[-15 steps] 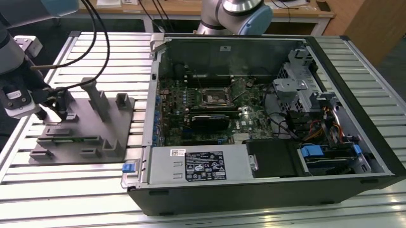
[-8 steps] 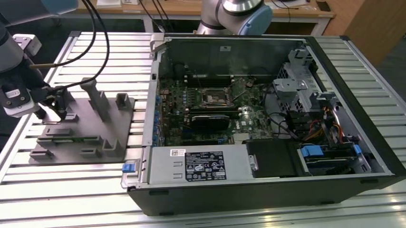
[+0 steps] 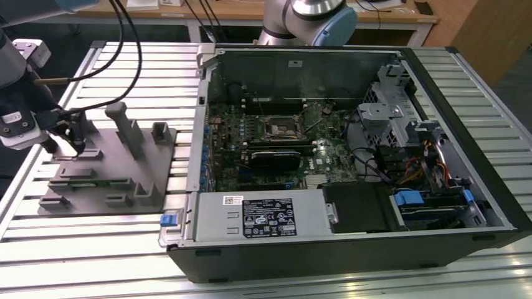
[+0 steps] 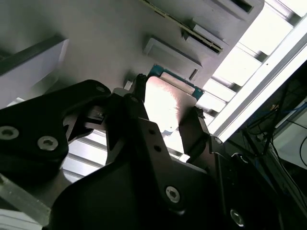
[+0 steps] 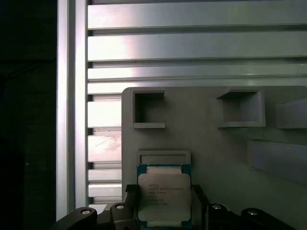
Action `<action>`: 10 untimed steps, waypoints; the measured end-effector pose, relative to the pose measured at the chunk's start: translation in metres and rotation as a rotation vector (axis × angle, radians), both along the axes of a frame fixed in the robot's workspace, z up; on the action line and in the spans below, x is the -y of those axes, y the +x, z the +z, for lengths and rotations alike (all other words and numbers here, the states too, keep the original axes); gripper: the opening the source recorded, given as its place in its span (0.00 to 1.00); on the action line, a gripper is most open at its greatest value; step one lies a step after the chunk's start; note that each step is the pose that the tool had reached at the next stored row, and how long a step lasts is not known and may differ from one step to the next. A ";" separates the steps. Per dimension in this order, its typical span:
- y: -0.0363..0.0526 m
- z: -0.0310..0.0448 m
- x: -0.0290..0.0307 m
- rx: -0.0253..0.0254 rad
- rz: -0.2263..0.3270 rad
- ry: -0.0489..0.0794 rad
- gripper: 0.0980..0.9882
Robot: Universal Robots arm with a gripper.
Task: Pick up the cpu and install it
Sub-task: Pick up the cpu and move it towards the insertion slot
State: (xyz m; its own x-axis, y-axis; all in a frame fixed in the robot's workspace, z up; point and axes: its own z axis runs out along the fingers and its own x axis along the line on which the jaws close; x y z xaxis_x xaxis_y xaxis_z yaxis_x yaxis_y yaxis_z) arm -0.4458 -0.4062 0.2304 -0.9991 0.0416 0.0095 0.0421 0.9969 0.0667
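Note:
The cpu (image 5: 163, 194) is a small square chip with a pale metal top and a green rim. It is held above the grey holder block (image 5: 216, 153), just beside a raised grey lip. My gripper (image 5: 164, 203) straddles it with one dark finger against each side edge. In the second wrist view the cpu (image 4: 165, 105) shines between the two black fingers (image 4: 139, 96). In the exterior view my gripper (image 3: 65, 148) reaches down over the holder block (image 3: 99, 187) at the exterior view's left. The dark square socket (image 3: 281, 129) sits on the motherboard, far from the gripper.
An open computer case (image 3: 332, 261) lies on the slatted metal table (image 3: 133, 93), with drive cages and cables at the exterior view's right. Upright grey posts (image 3: 124, 128) rise from the holder block beside the gripper. Black cables hang over the arm.

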 end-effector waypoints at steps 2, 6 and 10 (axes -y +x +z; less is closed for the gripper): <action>0.0000 0.0028 0.0000 -0.0001 0.000 0.000 0.48; 0.0000 0.0058 0.0000 0.0000 0.000 0.000 0.48; 0.0000 0.0070 0.0000 0.0001 0.000 0.000 0.48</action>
